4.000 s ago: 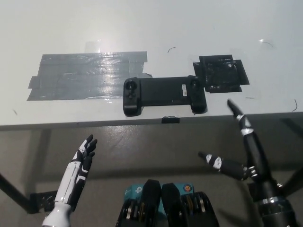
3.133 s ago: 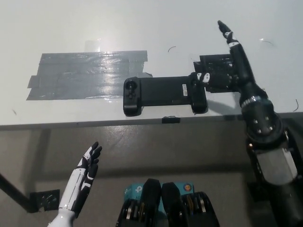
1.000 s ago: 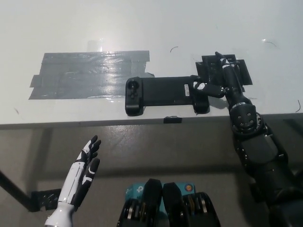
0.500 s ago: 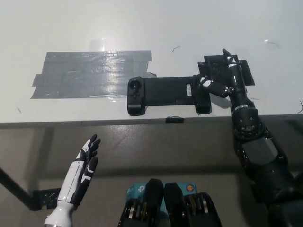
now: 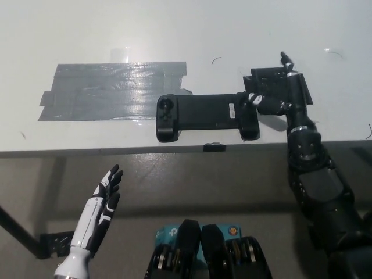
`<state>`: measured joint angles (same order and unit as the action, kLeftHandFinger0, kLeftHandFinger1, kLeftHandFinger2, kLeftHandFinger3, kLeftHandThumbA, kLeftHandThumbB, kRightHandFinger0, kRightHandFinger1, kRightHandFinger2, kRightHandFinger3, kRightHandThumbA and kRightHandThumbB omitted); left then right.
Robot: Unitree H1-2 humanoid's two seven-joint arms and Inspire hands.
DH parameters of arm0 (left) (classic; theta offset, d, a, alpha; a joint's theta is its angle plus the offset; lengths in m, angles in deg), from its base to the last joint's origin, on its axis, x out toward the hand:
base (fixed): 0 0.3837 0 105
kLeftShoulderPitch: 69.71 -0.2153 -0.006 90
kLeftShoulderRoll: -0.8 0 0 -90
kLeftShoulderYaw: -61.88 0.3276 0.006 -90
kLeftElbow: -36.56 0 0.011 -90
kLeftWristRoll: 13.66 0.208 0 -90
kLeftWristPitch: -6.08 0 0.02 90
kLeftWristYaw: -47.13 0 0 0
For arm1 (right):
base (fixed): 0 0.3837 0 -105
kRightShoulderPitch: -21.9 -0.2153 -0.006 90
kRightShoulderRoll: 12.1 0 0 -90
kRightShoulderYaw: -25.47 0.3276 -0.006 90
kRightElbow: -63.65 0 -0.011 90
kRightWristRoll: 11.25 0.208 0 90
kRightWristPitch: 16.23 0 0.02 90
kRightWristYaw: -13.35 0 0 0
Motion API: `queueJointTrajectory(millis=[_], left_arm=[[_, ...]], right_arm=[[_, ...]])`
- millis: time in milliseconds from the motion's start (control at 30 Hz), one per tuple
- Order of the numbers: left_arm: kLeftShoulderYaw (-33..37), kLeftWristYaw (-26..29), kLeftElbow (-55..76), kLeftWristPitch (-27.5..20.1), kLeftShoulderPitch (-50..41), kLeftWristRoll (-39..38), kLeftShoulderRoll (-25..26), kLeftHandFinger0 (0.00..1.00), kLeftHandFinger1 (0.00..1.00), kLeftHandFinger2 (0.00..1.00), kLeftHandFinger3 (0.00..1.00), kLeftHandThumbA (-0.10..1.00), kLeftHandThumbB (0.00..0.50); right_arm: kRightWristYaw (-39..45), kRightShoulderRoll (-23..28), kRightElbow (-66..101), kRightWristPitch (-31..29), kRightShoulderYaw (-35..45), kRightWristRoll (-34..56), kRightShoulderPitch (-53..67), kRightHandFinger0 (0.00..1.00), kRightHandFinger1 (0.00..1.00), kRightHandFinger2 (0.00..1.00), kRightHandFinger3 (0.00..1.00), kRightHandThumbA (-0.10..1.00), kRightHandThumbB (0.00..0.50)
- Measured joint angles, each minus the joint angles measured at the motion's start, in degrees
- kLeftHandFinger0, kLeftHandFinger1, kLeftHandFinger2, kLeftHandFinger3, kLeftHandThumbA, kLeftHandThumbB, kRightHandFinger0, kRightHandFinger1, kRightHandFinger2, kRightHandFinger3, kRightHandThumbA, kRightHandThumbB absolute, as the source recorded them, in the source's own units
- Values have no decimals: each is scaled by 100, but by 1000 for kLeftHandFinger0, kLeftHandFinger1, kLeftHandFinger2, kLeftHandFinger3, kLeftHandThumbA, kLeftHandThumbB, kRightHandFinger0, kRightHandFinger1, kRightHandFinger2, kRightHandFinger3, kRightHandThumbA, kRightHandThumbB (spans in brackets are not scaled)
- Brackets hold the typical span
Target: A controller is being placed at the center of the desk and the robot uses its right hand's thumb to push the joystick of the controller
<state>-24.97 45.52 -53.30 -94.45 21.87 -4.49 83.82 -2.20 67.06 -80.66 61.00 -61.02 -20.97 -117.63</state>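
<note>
A long black controller point(image 5: 206, 114) lies flat near the front edge of the white desk point(image 5: 174, 35), with a round joystick point(image 5: 167, 106) on its left grip. My black right hand point(image 5: 286, 97) lies over the desk beside the controller's right grip, fingers stretched toward the far side. Its thumb tip point(image 5: 253, 99) rests on the top of the right grip. The hand is open and holds nothing. My white left hand point(image 5: 102, 203) hangs below the desk edge at the lower left, fingers spread, also open.
A wide patch of grey tape point(image 5: 113, 90) covers the desk left of the controller. A smaller black tape patch point(image 5: 278, 87) lies under my right hand. A small black tab point(image 5: 214, 146) sits on the desk's front edge. Below it is the floor.
My right hand has moved forward from in front of the desk edge to over the desk, its fingers reaching over the black patch; the thumb now rests on the right grip. It is also a little lower than before. The left hand stays still.
</note>
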Motion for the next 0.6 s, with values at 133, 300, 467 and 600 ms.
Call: queueJointTrajectory(millis=[133,300,467,600], left_arm=[[1,-1,1,1,3,-1,0,1000,1000,1000,1000,992,43],[3,-1,-5,2,6,0,-2,1000,1000,1000,1000,994,42],[3,0,-12,12,6,1,-2,1000,1000,1000,1000,987,45],[3,-1,-17,23,8,0,-2,1000,1000,1000,1000,988,49]], right_arm=[[108,57,824,-21,15,124,31,1000,1000,1000,1000,1000,273],[250,44,1934,15,-6,234,224,1000,1000,1000,1000,1000,319],[371,5,2962,149,-74,310,538,1000,1000,1000,1000,1000,320],[478,-2,3927,332,-152,393,864,1000,1000,1000,1000,1000,309]])
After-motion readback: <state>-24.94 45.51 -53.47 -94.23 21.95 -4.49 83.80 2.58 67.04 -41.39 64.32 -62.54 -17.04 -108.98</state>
